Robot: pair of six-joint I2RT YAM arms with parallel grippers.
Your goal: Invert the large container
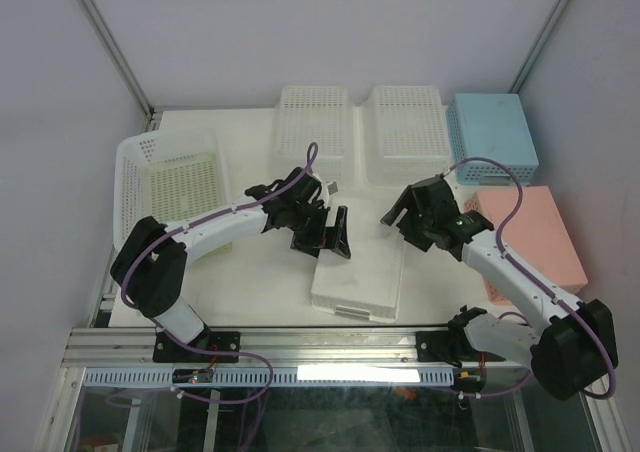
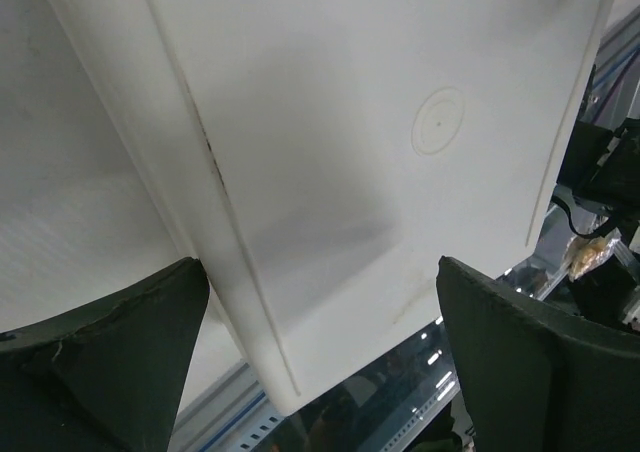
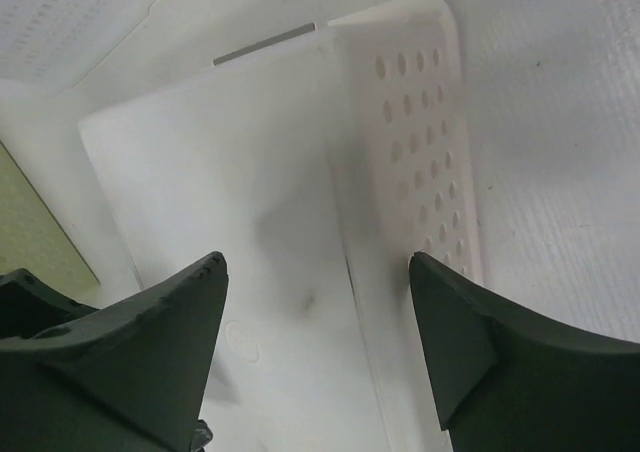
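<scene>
Left jaws and right jaws both gape wide, holding nothing, over an upturned smooth-based white basket (image 1: 358,277) mid-bench. Well to their left, the large container (image 1: 165,177) sits mouth-up by the bench (image 1: 250,147) edge.

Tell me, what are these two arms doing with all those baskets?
Both arms hover over a smooth-bottomed white basket lying upside down in the middle. The left gripper and right gripper are both open, holding nothing. The large container, the one to be flipped, stands upright at the left, untouched.
</scene>
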